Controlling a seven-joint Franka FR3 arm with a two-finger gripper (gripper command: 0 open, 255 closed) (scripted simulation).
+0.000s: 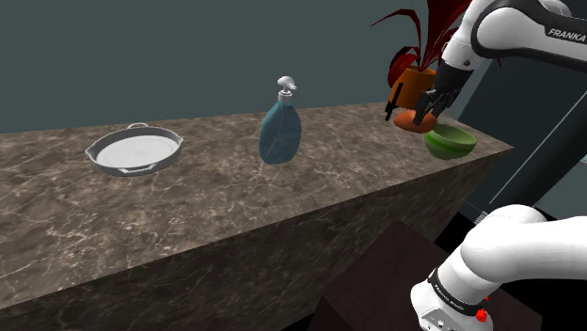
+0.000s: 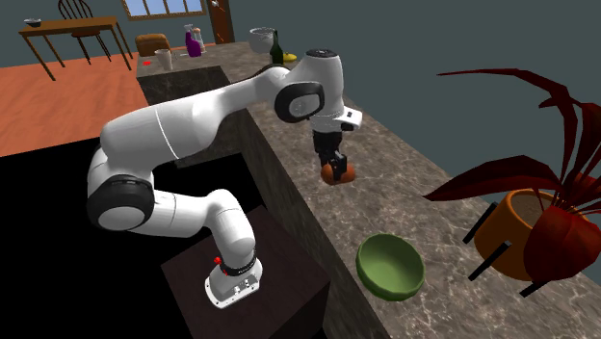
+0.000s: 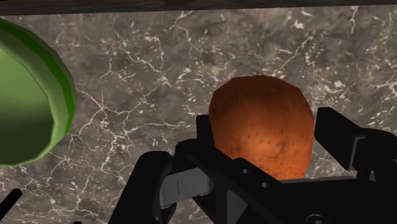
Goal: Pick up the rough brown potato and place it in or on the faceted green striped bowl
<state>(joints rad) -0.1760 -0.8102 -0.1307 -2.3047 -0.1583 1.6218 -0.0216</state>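
Potato (image 1: 408, 119) in shoulder view: orange-brown lump clamped in gripper (image 1: 425, 111), just beside green bowl (image 1: 450, 141) near counter's (image 1: 235, 207) far corner, in front of orange plant pot (image 1: 414, 80). Pan (image 1: 134, 149) and blue soap bottle (image 1: 280, 132) sit well apart toward that view's left, not in the way.

2nd ext view: gripper (image 2: 334, 166) points down w/ potato (image 2: 337, 173) between the fingers. Looks lifted off the stone, but can't be sure of the gap. Bowl (image 2: 390, 265) sits nearer the cam, apart from potato, close to counter edge. Plant pot (image 2: 515, 226) is beyond it, toward that view's right.

Wrist view: jaws clenched on potato (image 3: 264, 124), fingers (image 3: 337, 130) pressing both flanks approx mid-body. Bowl (image 3: 32, 108) is off to one side of gripper, not under it.

Handling, my read: potato's stiff, moderately heavy, rough skin = decent friction, not fragile. Round shape could pivot in the pads, so mid-body across the short axis is the right place to hold. Bowl looks light and wide-mouthed, so release low or it may skid toward the edge.
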